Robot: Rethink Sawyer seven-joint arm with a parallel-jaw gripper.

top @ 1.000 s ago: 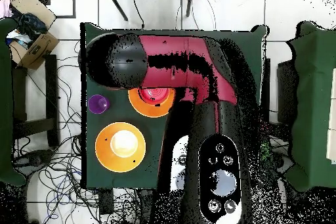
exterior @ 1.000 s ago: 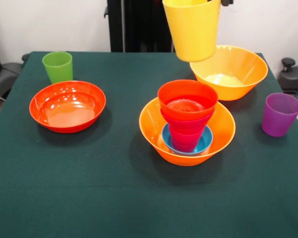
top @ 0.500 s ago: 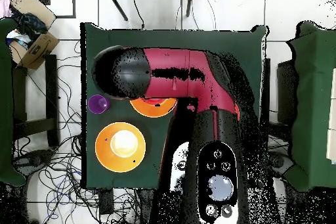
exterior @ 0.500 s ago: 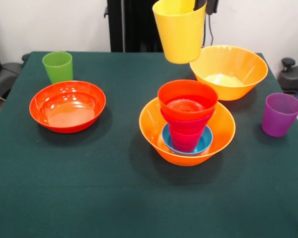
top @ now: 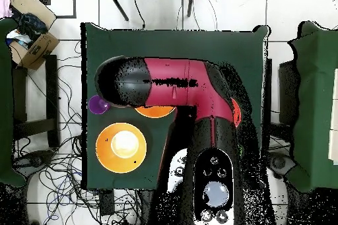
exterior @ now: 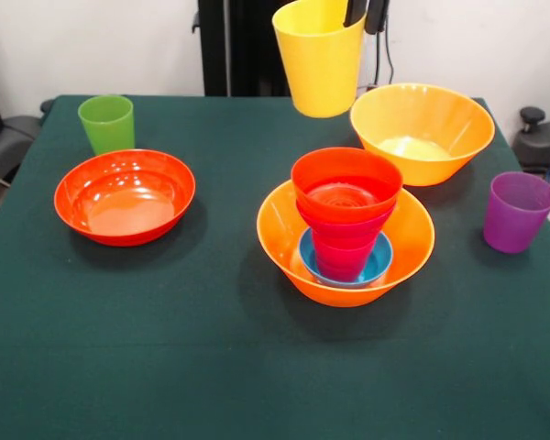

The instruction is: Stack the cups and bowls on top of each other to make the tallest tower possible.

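Observation:
My gripper (exterior: 365, 15) hangs at the top of the front view, shut on the rim of the yellow cup (exterior: 318, 60), which tilts in the air above and behind the tower. The tower (exterior: 346, 215) stands in a large orange bowl (exterior: 412, 240): a blue small bowl (exterior: 378, 263) at the bottom, then a crimson-pink piece, a magenta bowl and a red-orange small bowl (exterior: 346, 183) on top. The second large orange bowl (exterior: 423, 133) sits behind it. A green cup (exterior: 106, 124) and a purple cup (exterior: 517, 212) stand alone. In the overhead view the arm (top: 178, 87) hides the tower.
A wide shallow red-orange bowl (exterior: 125, 195) lies on the left of the green cloth (exterior: 211, 367). From overhead I see the purple cup (top: 99, 105), the lone orange bowl (top: 121, 147) and a sliver of the tower's bowl (top: 155, 111). Cables and boxes surround the table.
The yellow cup has moved left and a little down in the front view, held in the gripper. In the overhead view the arm has swung over the tower.

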